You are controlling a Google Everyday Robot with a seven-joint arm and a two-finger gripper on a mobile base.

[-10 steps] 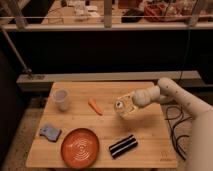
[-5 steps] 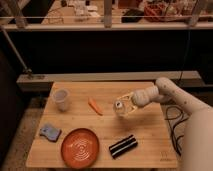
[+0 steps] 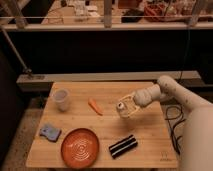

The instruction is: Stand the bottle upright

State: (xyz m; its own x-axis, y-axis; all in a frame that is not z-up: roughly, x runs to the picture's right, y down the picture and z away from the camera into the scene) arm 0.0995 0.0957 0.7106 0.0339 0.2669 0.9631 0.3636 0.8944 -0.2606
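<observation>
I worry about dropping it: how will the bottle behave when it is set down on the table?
The bottle in the gripper looks small and pale, probably light plastic. Its round body may roll if released on its side. Standing, it seems narrow, so it could tip on the table.

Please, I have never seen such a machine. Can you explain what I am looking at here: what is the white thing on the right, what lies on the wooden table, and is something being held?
The white thing is a robot arm; its gripper is over the table's right half. One camera looks down at the table from the front. The gripper surrounds a small pale bottle. On the table lie a clear cup, a carrot, an orange plate, a blue sponge-like thing and a black-and-white striped item.
</observation>
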